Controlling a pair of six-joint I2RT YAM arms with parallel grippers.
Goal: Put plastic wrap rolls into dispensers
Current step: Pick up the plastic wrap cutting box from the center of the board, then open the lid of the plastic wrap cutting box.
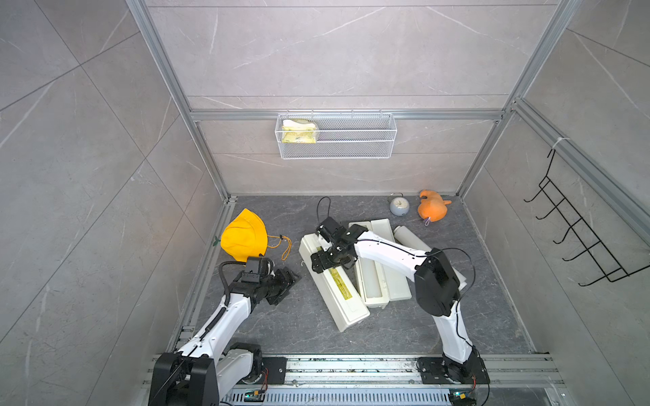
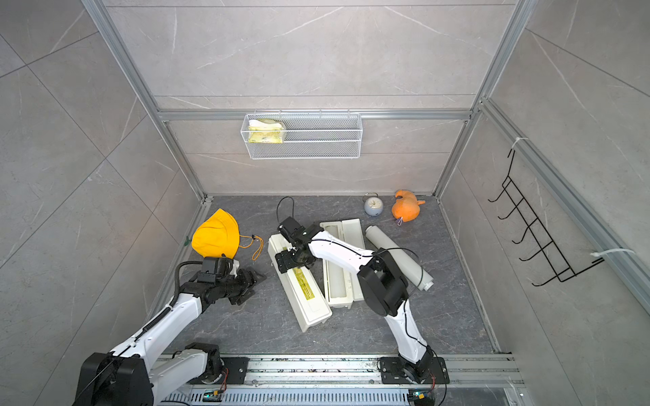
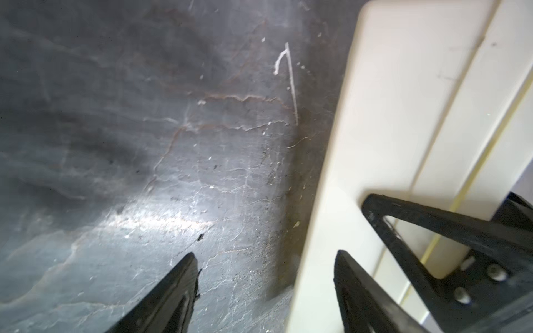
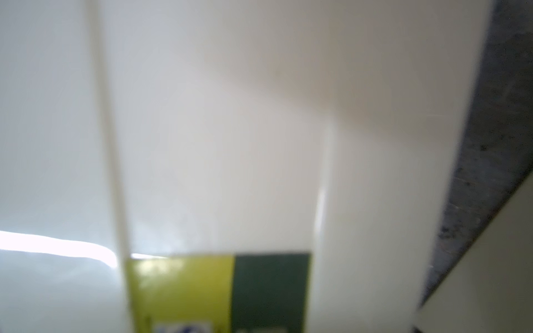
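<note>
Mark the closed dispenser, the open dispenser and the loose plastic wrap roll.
closed dispenser (image 1: 346, 309): in a top view, near end of its lid.
open dispenser (image 1: 373, 286): in a top view, near half of its trough.
loose plastic wrap roll (image 2: 385, 242): in a top view, far half of its body.

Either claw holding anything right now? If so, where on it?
Left claw is open and empty beside the closed dispenser. Right claw sits on top of that dispenser; a grip cannot be told.
</note>
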